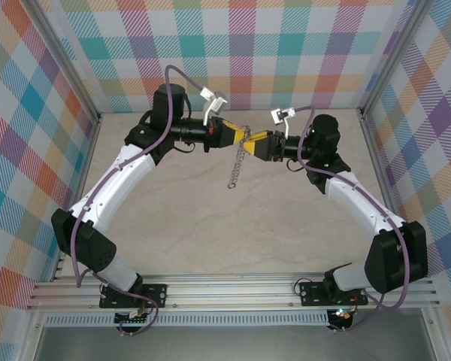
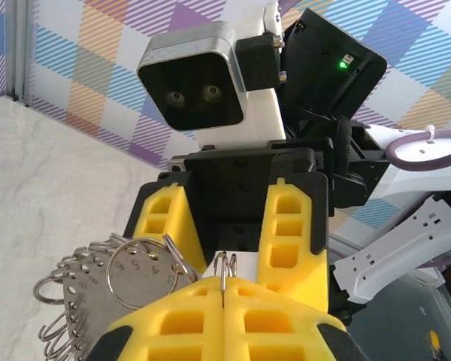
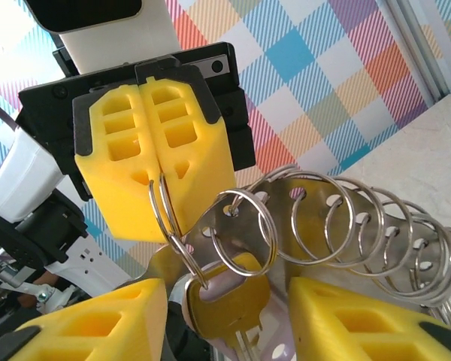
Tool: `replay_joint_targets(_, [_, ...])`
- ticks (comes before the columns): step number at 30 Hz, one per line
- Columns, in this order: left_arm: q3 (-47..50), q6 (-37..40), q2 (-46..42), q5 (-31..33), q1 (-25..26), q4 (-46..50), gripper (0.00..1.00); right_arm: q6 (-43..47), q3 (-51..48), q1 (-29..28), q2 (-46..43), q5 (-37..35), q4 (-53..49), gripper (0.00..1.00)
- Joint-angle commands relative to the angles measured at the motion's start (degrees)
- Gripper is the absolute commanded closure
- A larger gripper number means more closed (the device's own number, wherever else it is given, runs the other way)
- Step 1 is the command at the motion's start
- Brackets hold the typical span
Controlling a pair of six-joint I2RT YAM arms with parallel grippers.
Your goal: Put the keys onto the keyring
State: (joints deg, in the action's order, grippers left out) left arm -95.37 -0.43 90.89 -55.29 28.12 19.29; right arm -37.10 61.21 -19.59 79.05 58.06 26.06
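Held in mid-air between two robot arms above a pale marbled tabletop (image 1: 210, 233), the keyring (image 3: 286, 244) is a flat silver-grey metal plate pierced with a row of holes along its curved rim, each hole carrying a thin silvery wire loop. The loops fan out to the right in the right wrist view. From above, the bunch hangs as a chain-like string below the two grippers, slanting down and slightly left.

The left gripper (image 2: 222, 297) has its yellow ribbed fingers pressed together, clamped on a double-wire loop of the keyring that stands upright in the seam between them.

The small key (image 3: 224, 301), its rounded head looking yellow-gold here, hangs from a linked loop just below that grip. Its head is uppermost and its short silvery blade points down and slightly right, leaving the frame at the bottom; the long axis runs near vertical in that view.

The right gripper (image 3: 225, 287) faces the left one with its yellow fingers spread apart, and the key lies between them.
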Motion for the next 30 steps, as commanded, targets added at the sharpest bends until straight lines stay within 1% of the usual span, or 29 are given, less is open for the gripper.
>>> replay_joint_targets(1, [0.32,-0.92,-2.44,0.68,0.71,-2.90,1.00,0.49,-0.54,-0.44,-0.25,0.30,2.06,0.63])
replay_joint_targets(3, [0.69,-1.61,-2.71,1.84,0.71,-5.62,1.00,0.63,-1.04,-0.44,-0.57,0.37,1.89,0.69])
replay_joint_targets(10, [2.89,-4.09,-4.28,6.00,0.80,-10.07,1.00,1.74,-2.14,-0.86,-2.19,0.99,0.67,1.00])
replay_joint_targets(16, [5.21,-6.62,-5.51,8.72,0.76,-14.24,1.00,2.30,-2.50,-1.40,-3.20,1.27,-0.05,1.00])
replay_joint_targets(30, [8.38,-9.27,-7.02,9.23,1.76,-18.81,1.00,3.62,1.10,-4.94,0.31,2.43,-1.97,1.00])
